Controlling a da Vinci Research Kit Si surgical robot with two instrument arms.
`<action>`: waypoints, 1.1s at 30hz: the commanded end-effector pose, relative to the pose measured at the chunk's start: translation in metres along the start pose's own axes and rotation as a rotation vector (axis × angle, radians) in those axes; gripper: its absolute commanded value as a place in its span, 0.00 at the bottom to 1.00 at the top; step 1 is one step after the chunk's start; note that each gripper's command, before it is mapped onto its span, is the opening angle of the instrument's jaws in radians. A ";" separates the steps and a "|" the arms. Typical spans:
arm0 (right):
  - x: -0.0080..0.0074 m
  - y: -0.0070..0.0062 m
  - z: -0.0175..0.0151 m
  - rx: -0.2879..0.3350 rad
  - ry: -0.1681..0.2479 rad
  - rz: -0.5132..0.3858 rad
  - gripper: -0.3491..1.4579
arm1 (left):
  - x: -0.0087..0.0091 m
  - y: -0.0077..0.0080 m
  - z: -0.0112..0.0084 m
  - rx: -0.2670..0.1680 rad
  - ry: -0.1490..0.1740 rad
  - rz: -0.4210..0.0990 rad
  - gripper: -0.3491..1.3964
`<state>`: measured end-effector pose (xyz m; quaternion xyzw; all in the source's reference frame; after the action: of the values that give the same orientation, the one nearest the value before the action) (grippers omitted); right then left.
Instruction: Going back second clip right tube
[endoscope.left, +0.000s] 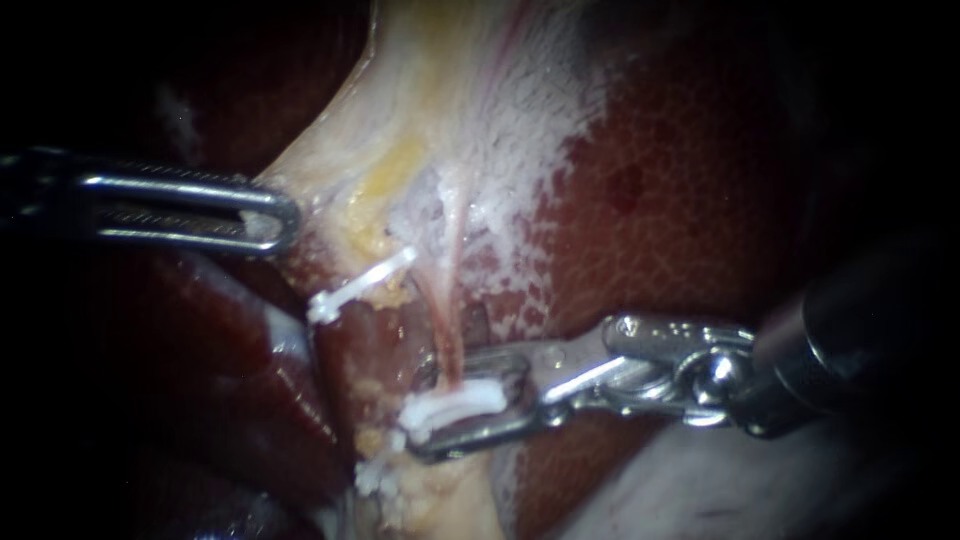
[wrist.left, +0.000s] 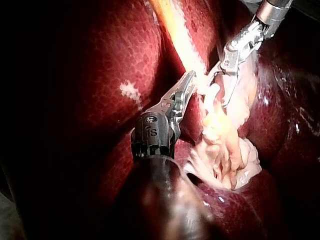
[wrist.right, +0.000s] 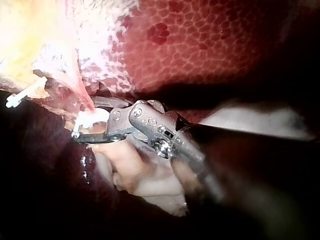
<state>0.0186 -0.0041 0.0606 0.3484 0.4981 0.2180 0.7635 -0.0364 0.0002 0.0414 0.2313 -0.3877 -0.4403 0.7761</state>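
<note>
straddling the white clip (endoscope.left: 455, 403) on the right tube (endoscope.left: 452, 330), the right instrument's (endoscope.left: 432, 412) jaws stand parted; clip looks seated, backing out not yet done. left instrument (endoscope.left: 268, 222) grips pale tissue (endoscope.left: 400, 100).

Endoscope view | 9 o'clock: your left instrument (endoscope.left: 288, 216), clamped on pale tissue (endoscope.left: 335, 155), blocks that side | centre: a clip (endoscope.left: 355, 285) juts at the right tube's (endoscope.left: 452, 320) 9 o'clock | 4 o'clock: your right instrument (endoscope.left: 420, 410) fills the lane | 2 o'clock: bare liver (endoscope.left: 700, 180), open room.
</note>
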 end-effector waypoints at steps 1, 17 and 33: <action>0.0000 0.0000 -0.0003 0.002 0.000 -0.006 0.52 | 0.0000 0.0000 0.0000 0.001 0.000 0.000 0.00; -0.0006 0.0003 -0.0068 -0.068 0.031 -0.144 0.52 | 0.0004 0.0005 -0.0001 0.002 0.000 0.002 0.00; 0.0020 -0.0011 -0.0129 -0.107 0.041 -0.262 0.52 | 0.0006 0.0012 0.0002 -0.001 -0.001 0.004 0.00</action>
<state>0.0076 0.0006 0.0552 0.2342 0.5428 0.1488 0.7927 -0.0358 0.0004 0.0427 0.2302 -0.3885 -0.4389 0.7768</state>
